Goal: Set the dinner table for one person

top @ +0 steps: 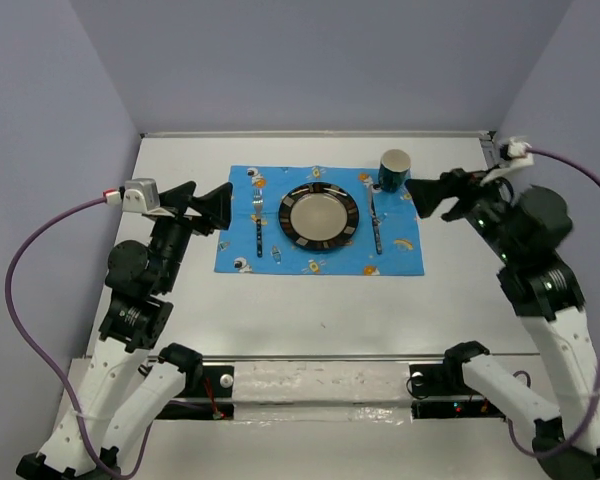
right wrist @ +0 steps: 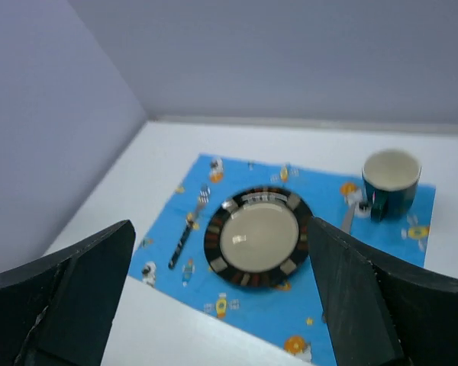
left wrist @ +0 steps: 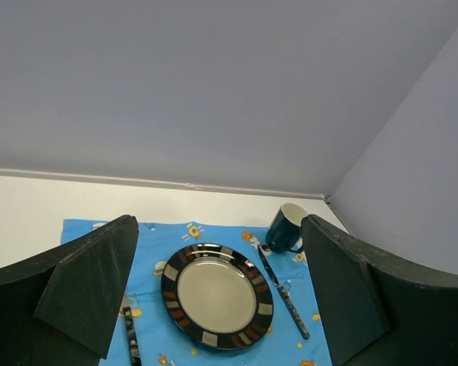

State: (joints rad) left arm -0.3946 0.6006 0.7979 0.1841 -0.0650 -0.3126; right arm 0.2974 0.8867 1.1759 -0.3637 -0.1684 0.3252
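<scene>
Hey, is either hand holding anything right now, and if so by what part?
Nothing is held. The left hand and the right hand are both open and empty.

Blue mat (top: 400,255) bears plate (top: 319,215); fork (top: 258,228) left, knife (top: 376,225) right; mug (top: 394,170) far right.

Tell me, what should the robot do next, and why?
Probably draw the right gripper away from the mug, to a resting spot. Its jaws stand open and empty. The plate, fork, knife and mug all lie on the blue mat, so nothing looks left to place. The left gripper is open and empty too.
</scene>
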